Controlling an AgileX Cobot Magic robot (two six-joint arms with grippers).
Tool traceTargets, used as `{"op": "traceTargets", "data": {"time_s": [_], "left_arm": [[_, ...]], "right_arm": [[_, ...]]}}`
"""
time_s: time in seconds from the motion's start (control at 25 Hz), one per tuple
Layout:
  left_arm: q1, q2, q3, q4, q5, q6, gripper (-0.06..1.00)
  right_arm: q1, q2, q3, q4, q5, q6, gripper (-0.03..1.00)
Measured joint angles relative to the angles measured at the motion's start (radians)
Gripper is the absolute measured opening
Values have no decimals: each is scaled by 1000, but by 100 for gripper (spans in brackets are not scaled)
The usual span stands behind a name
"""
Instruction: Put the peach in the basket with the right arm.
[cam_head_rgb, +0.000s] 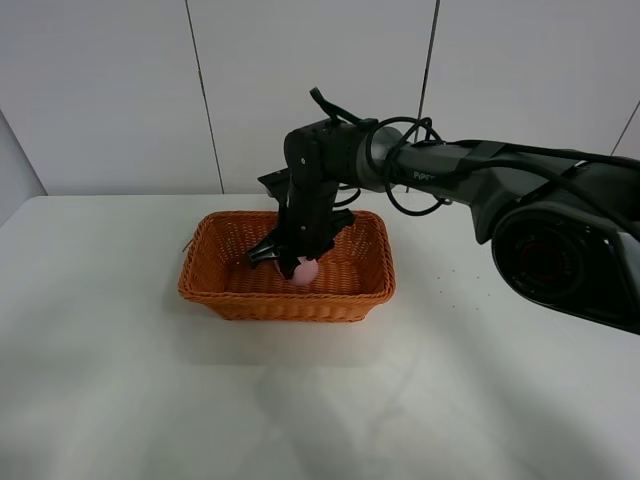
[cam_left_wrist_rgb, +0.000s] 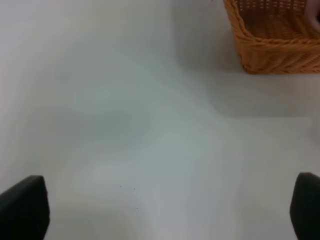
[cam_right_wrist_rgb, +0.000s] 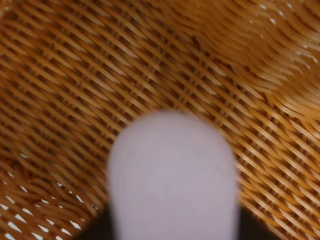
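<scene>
The orange-brown wicker basket (cam_head_rgb: 285, 297) stands on the white table, mid-view. My right arm reaches in from the right, and the right gripper (cam_head_rgb: 298, 266) hangs low inside the basket, opening to let go of the pink peach (cam_head_rgb: 306, 270). In the right wrist view the peach (cam_right_wrist_rgb: 172, 175) fills the lower middle, just above the woven basket floor (cam_right_wrist_rgb: 100, 75), with dark finger edges easing off at both its sides. The left gripper (cam_left_wrist_rgb: 165, 220) hovers over bare table with its fingers (cam_left_wrist_rgb: 22, 207) far apart and nothing between them. A corner of the basket (cam_left_wrist_rgb: 270, 50) shows in the left wrist view.
The white table (cam_head_rgb: 120, 380) extends around the basket on all sides. A white panelled wall (cam_head_rgb: 120, 90) stands behind the table. The right arm's thick base (cam_head_rgb: 560, 250) and cables occupy the right of the exterior view.
</scene>
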Motion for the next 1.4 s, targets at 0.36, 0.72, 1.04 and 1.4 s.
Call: {"op": "traceTargets", "data": {"time_s": [0.36,0.72,1.04,1.4], "left_arm": [[0,0,0,0,0,0,99],[0,0,0,0,0,0,99],[0,0,0,0,0,0,99],[0,0,0,0,0,0,99]], "right_arm": [[0,2,-160,2,154,9,69],[-5,-72,-377,-14,214,26,70],[-119,-86,-379,-14,218,23,70],[-427,-82,-376,-21,219,13,70]]}}
